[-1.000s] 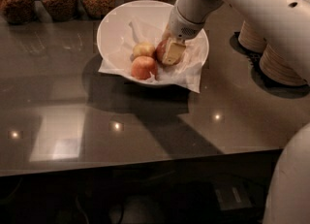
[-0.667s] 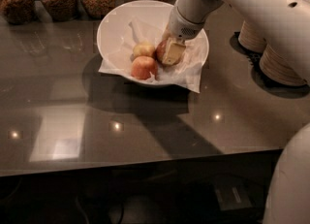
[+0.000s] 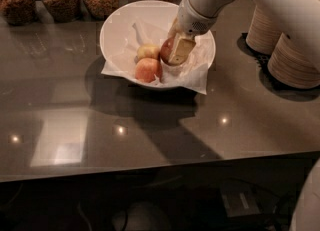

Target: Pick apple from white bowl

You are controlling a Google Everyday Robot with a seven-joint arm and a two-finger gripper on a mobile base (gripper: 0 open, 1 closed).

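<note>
Where the arm reaches down into the bowl (image 3: 116, 31), the gripper (image 3: 177, 54) sits against the apple (image 3: 166, 50), which shows just left of it on the paper lining (image 3: 196, 75). Open or clamped: cannot tell. Yellow apple (image 3: 148, 51) and pink apple (image 3: 148, 70) lie farther left, touching each other.

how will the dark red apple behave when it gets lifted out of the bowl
Round and smooth, so the apple may slip or roll from the tool beside it in the white bowl. Crumpled paper should cushion it.
</note>
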